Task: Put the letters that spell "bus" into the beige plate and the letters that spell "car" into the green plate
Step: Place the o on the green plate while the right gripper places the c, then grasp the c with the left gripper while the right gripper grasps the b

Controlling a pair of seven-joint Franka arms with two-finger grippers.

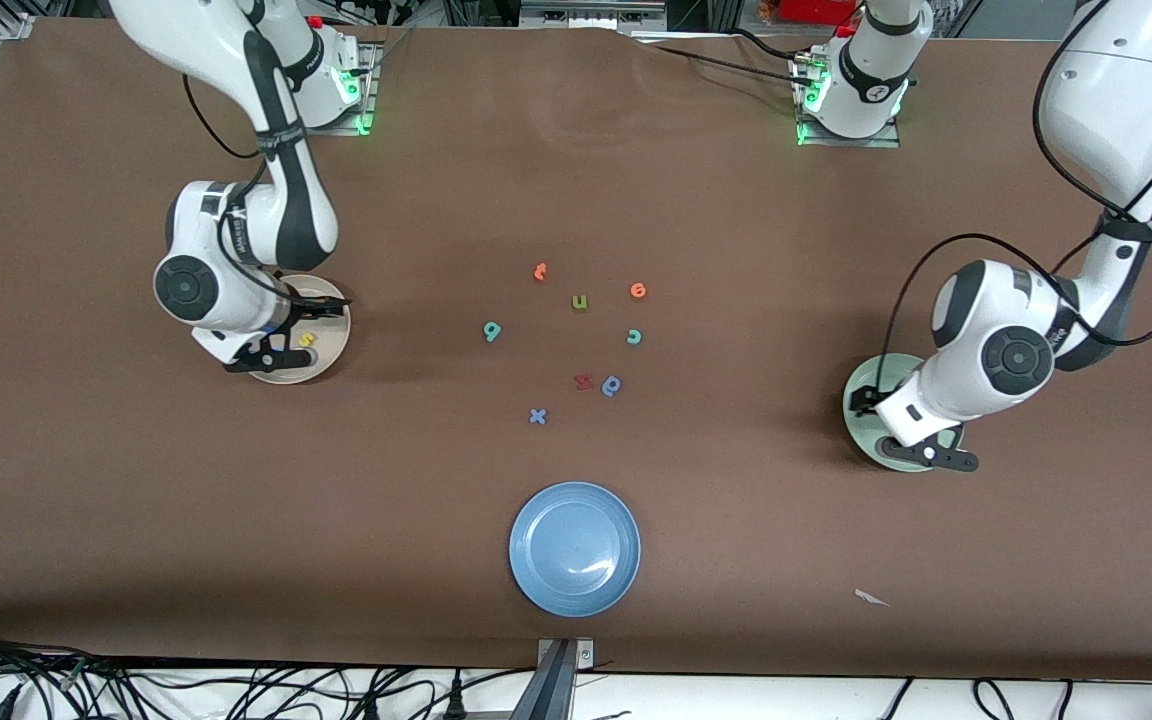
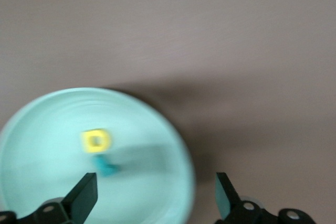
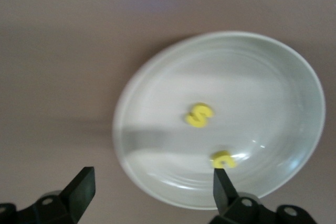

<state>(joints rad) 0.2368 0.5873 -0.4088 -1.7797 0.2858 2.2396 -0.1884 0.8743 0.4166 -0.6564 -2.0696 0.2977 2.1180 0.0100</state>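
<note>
Brown table: we see a cluster of small foam letters mid-table and three plates around it.
Beige plate: it sits toward the right arm's end; we find a yellow "s" and a yellow "u" lying in it, apart from each other.
Right gripper: it hangs over the beige plate's rim, jaws spread wide, nothing between them.
Green plate: it sits toward the left arm's end; we see a yellow "a" and a small teal letter just beside it, both inside.
Left gripper: it hovers over the green plate's edge, jaws apart and empty.
Teal "b": it lies on the bare table in the cluster.
Teal "c": on the table too, nearer the left arm's end than the "b".
Other letters: we count an orange "t", a green "u", an orange "e", a red letter, a blue round letter and a blue "x".
Blue plate: it is nearest the front camera.
</note>
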